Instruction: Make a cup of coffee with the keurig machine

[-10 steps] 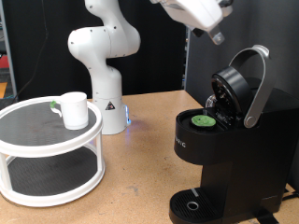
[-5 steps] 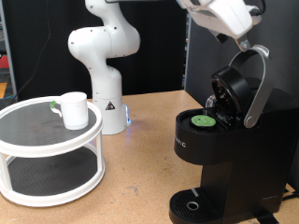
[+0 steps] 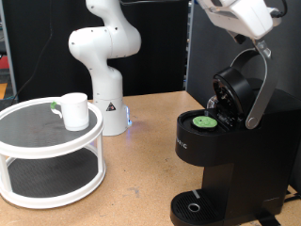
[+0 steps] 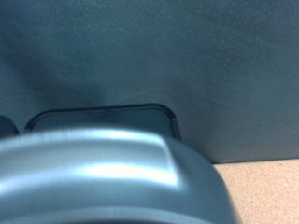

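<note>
The keurig machine [image 3: 226, 155] stands at the exterior view's right with its silver-rimmed lid [image 3: 252, 89] hinged open. A dark pod with a green top [image 3: 202, 120] sits in its chamber. My gripper [image 3: 262, 47] is at the exterior view's top right, just above the top of the raised lid. Nothing shows between its fingers. The white cup [image 3: 74, 110] stands on the top tier of a round white stand [image 3: 38, 141] at the exterior view's left, far from the gripper. The wrist view shows the lid's grey rim [image 4: 103, 173] very close and blurred; no fingers show there.
The arm's white base [image 3: 103, 66] stands at the back of the wooden table [image 3: 132, 193], between the stand and the machine. The machine's round drip base [image 3: 193, 207] has nothing on it. A dark panel stands behind the machine.
My gripper has moved to the exterior view's right, from above the machine's front to over the top of the open lid. The cup, pod and lid have not moved.
</note>
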`<state>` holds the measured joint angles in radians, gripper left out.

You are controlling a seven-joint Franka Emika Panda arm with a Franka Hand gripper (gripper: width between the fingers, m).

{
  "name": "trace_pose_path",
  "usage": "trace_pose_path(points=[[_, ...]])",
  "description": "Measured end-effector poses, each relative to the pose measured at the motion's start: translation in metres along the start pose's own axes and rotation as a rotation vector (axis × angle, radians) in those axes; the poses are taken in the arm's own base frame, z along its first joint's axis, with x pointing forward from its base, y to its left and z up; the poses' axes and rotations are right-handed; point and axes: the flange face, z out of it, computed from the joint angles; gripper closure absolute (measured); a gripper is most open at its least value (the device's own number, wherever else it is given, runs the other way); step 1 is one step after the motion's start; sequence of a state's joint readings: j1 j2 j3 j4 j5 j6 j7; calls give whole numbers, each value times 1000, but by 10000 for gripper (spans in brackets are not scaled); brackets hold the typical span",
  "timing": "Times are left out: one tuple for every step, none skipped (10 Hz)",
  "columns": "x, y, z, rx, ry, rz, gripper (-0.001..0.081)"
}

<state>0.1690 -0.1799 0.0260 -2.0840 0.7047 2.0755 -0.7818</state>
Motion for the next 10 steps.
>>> trace_pose_path(points=[[3, -6, 4, -3, 1, -2, 124], [6, -12, 7, -5, 1, -2, 302], [9, -17, 10, -8, 3, -3, 302], [12, -23, 12, -11, 7, -1, 476], [15, -28, 15, -14, 9, 3, 476], [18, -33, 17, -15, 11, 3, 660], [20, -38, 19, -17, 11, 2, 763], [21, -42, 22, -20, 6, 1, 763], [22, -45, 26, -27, 2, 1, 798], [24, -48, 30, -37, -2, -1, 798]])
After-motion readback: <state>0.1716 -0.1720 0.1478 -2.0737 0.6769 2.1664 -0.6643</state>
